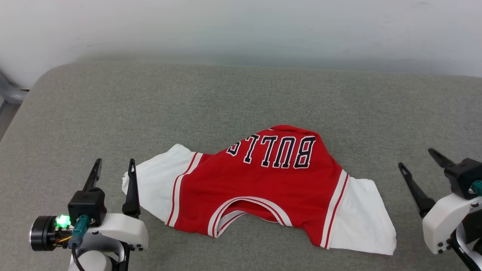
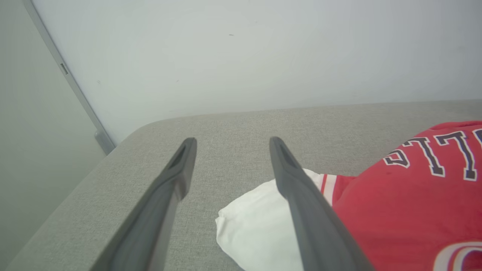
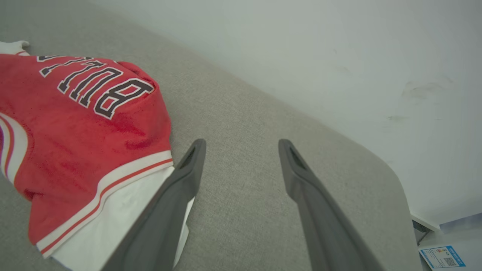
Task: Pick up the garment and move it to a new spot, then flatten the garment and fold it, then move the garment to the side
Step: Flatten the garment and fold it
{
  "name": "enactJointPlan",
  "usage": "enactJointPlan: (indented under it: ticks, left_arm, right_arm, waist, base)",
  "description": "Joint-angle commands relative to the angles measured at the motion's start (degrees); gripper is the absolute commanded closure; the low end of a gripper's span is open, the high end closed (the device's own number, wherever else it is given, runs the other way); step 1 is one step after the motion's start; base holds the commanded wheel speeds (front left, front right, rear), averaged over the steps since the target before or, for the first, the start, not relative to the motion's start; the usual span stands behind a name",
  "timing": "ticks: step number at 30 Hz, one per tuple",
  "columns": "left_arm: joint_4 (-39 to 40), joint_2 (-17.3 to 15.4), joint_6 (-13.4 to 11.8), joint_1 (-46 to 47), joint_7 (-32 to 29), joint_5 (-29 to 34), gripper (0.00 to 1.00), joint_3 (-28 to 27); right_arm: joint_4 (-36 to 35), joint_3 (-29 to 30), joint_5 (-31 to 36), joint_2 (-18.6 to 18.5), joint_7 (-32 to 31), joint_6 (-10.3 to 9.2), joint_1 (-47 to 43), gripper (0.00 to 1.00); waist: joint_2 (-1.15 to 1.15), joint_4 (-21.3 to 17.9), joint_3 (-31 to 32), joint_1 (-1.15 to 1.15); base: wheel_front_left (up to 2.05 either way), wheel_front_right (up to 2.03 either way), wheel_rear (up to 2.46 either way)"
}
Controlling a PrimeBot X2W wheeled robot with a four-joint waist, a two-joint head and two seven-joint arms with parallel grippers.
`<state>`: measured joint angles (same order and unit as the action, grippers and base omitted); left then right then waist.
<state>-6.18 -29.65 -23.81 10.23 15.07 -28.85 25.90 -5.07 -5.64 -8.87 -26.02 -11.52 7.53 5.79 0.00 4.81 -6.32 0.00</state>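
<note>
left gripper (image 1: 115, 165) jaws spread, holding nothing, at the white sleeve's edge; garment (image 1: 263, 180), soft red knit with striped trim, lies rumpled on the coarse grey woven cushion (image 1: 226, 94), far hem possibly tucked under; right gripper (image 1: 416, 158) also spread, empty, near the other sleeve.

1. The right hand (image 3: 241, 143) hovers over the grey bench (image 3: 244, 113), its two dark fingers (image 3: 165, 210) spread wide.
2. The red shirt (image 3: 83, 143) lies on the bench, its white sleeve (image 3: 113, 226) partly behind one finger.
3. A pale wall (image 3: 301, 56) stands behind.
</note>
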Motion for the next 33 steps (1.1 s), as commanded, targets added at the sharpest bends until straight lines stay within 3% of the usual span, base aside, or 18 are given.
enactJointPlan:
  ticks: [1,6,13,24,33]
  left_arm:
    - [0.4,1.0,0.6,-1.0,0.1,1.3,0.00,-1.0]
    - [0.3,3.9,2.6,-2.4,0.1,4.5,0.00,-3.8]
    - [0.1,7.2,5.2,-2.3,0.1,8.3,0.00,-7.2]
    - [-1.2,12.6,9.3,0.3,0.1,13.3,0.00,-10.5]
    - [-2.6,15.2,12.1,0.2,0.1,16.7,0.00,-14.2]
  right_arm:
    - [-0.8,-1.8,-2.6,-2.2,-3.8,-0.08,-1.0,0.00]
    - [-3.6,-6.5,-10.7,-8.8,-15.8,-0.08,-3.7,0.00]
    - [-4.8,-8.6,-16.0,-13.1,-24.9,-0.08,-5.8,0.00]
    - [-0.4,-11.2,-17.5,-13.7,-27.7,-0.07,-5.7,0.00]
    - [6.5,-20.2,-18.7,-11.1,-25.6,0.37,-8.0,0.00]
  waist:
    - [0.00,0.6,-0.3,0.00]
    - [0.00,1.9,-1.3,0.00]
    - [0.00,3.4,-3.9,0.00]
    - [0.00,6.2,-9.0,0.00]
    - [0.00,6.3,-9.5,0.00]
  base:
    - [0.00,0.00,0.00]
    - [0.00,0.00,0.00]
    - [0.00,0.00,0.00]
    - [0.00,0.00,0.00]
    - [0.00,0.00,0.00]
